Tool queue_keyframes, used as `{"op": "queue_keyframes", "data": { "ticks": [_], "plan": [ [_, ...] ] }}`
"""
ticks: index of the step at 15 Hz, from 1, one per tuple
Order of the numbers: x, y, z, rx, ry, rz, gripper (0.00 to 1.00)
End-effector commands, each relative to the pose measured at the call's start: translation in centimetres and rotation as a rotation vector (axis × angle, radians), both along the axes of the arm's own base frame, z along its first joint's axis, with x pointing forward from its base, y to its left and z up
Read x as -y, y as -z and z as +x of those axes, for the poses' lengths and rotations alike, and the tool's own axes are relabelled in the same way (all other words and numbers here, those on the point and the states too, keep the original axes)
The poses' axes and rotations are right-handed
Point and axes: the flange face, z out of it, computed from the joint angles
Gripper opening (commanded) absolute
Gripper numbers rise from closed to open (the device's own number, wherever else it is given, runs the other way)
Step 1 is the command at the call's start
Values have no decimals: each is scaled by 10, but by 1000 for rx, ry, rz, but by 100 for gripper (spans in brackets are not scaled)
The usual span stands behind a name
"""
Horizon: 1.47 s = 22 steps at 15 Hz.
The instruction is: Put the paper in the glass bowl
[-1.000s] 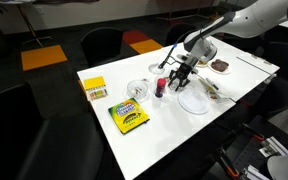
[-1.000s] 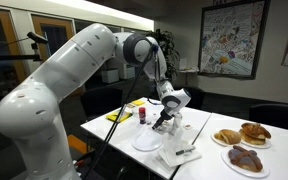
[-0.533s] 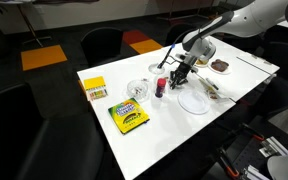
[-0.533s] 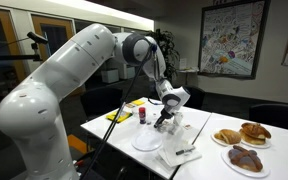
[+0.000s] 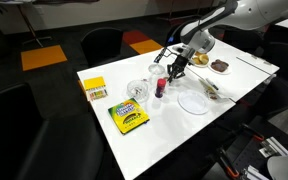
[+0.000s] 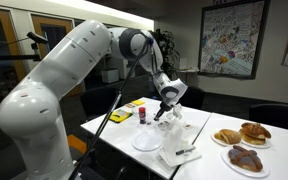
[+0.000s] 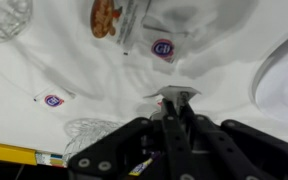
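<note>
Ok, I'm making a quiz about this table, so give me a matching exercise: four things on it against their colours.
Things:
1 crayon box
2 empty plate
3 small bottle
4 glass bowl

Colours:
a red
b clear
c yellow
d white

Pairs: 1-c, 2-d, 3-a, 4-b

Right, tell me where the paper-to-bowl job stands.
Done: the fingers look shut on a small white scrap, apparently the paper, lifted clear of the table. In hand: the gripper holds it up near the white plate. Left: move over the glass bowl and let go.
</note>
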Motion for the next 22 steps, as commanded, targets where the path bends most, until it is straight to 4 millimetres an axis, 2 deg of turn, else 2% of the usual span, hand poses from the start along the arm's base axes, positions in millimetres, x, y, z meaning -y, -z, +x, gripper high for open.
{"op": "queue_keyframes", "data": {
  "ticks": [1, 5, 8, 12, 16, 22],
  "plan": [
    [-22, -47, 5, 67, -87, -63, 2],
    [-49, -82, 24, 117, -176, -98, 2],
    [-68, -91, 37, 136, -237, -117, 2],
    [-92, -95, 52, 145, -309, -123, 2],
    [-107, -95, 70, 148, -348, -105, 2],
    [-143, -71, 89, 97, -446, -61, 2]
  ]
}}
